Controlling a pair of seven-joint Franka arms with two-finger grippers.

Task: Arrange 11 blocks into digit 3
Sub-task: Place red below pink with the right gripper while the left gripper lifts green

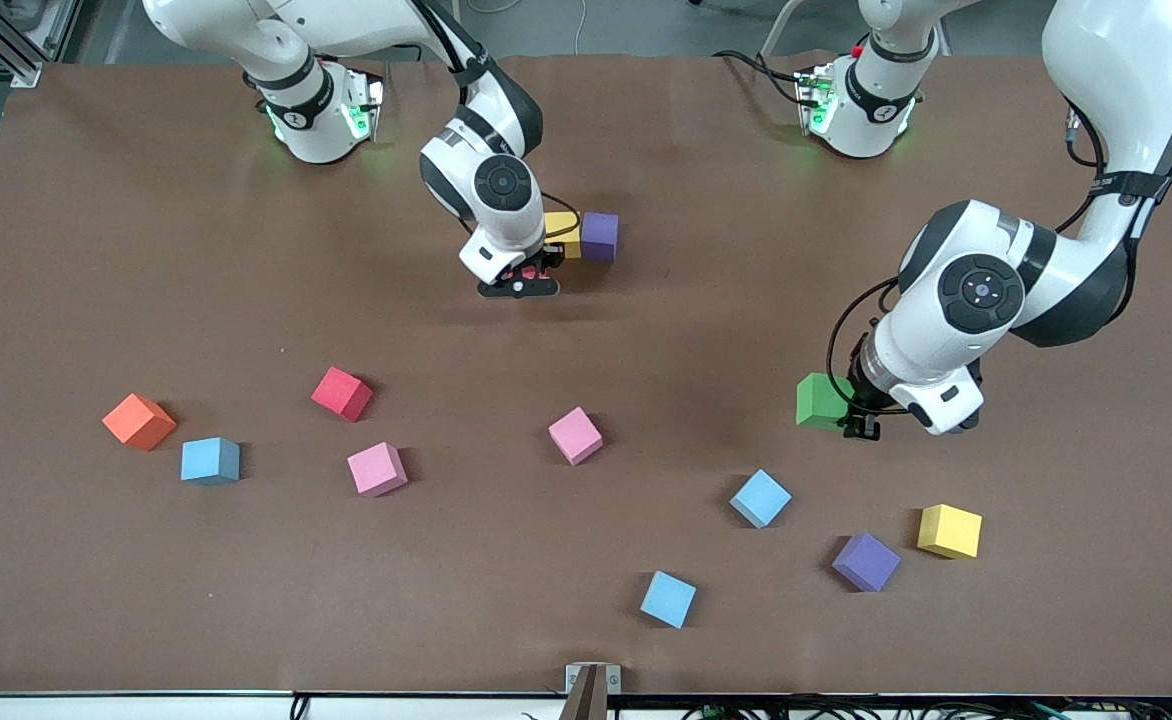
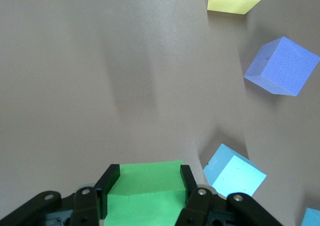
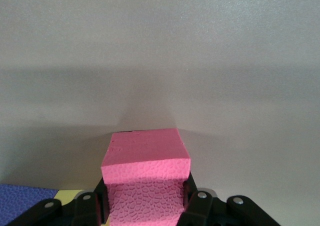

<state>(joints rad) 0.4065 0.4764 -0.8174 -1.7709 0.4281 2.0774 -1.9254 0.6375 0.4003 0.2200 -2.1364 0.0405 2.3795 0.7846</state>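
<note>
Two grippers pinch cubes: right gripper (image 1: 530, 283) should seat its pink cube (image 3: 146, 178) flush beside yellow cube (image 1: 564, 234); left gripper (image 1: 861, 425) holds green cube (image 1: 822, 400).

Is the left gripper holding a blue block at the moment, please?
No, the left gripper is shut on a green block, as the left wrist view shows plainly.

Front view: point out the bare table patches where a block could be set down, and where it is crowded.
Bare: the wide band between the yellow-purple pair and the pink cube; also the stretch between the orange cube and the right arm's base. Crowded: around the purple cube, yellow cube and blue cubes.
</note>
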